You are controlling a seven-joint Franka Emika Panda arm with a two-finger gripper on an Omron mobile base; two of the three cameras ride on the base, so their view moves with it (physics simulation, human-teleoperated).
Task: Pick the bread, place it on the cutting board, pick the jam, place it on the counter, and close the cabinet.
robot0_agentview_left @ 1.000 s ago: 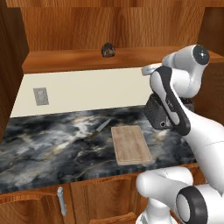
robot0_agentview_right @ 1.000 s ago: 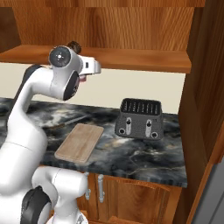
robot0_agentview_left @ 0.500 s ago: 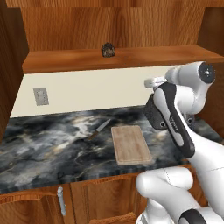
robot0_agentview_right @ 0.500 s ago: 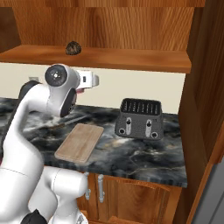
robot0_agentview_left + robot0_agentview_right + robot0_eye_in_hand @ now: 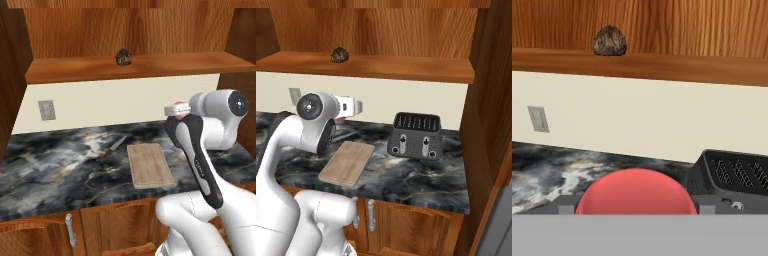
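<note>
The bread (image 5: 123, 57) (image 5: 339, 54) (image 5: 610, 41) sits on the inner shelf of the open upper cabinet (image 5: 150, 65). My gripper (image 5: 177, 108) (image 5: 355, 106) hangs below that shelf, above the counter (image 5: 50, 170) just right of the cutting board (image 5: 149, 165) (image 5: 347, 162). It is shut on the jam (image 5: 636, 192), whose red body bulges up between the fingers in the hand view. A sliver of pink jam (image 5: 176, 116) shows under the hand. The board lies bare on the dark marble.
A black toaster (image 5: 415, 135) (image 5: 732, 175) stands on the counter right of the board. A knife (image 5: 114, 147) lies left of the board. A wall outlet (image 5: 46, 110) is on the cream backsplash. Lower cabinet doors with bar handles (image 5: 70, 230) run beneath.
The arm has come down from shelf height with the jam in the gripper. The bread on the shelf has not moved.
</note>
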